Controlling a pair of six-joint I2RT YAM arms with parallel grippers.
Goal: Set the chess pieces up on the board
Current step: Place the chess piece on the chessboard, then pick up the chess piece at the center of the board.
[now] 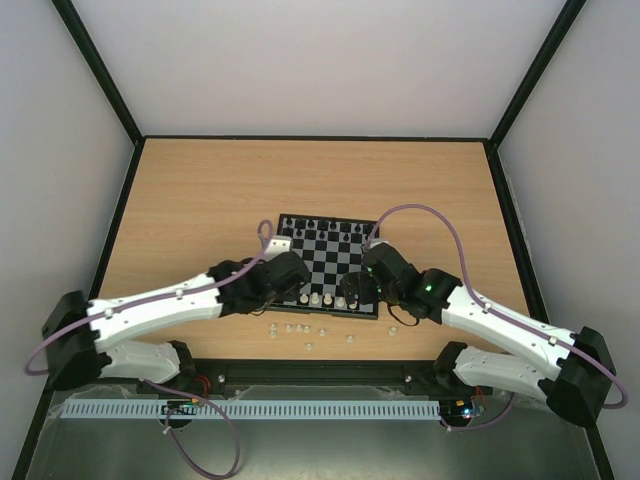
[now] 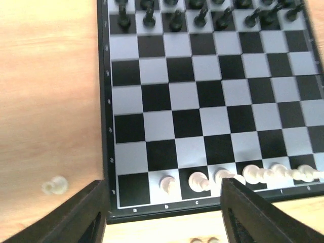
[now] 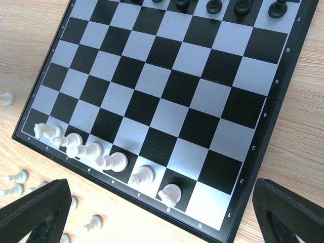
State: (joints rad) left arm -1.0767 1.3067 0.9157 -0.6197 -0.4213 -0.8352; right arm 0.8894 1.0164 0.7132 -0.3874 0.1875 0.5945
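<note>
**As white chess pieces (image 2: 200, 180) line the near rank, both claws stand apart**

While the left gripper (image 2: 163, 202) and right gripper (image 3: 161, 202) hang over the near edge of the board (image 1: 330, 262), fingers spread with nothing between them, black chess pieces (image 2: 174, 20) hold the far rows and loose white pieces (image 1: 300, 328) lie on the table (image 1: 200, 200) just beside that edge

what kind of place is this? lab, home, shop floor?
Probably a lab robot cell: a wooden table boxed in by plain white walls and black frame posts, with a small chessboard and chess pieces on it.
</note>
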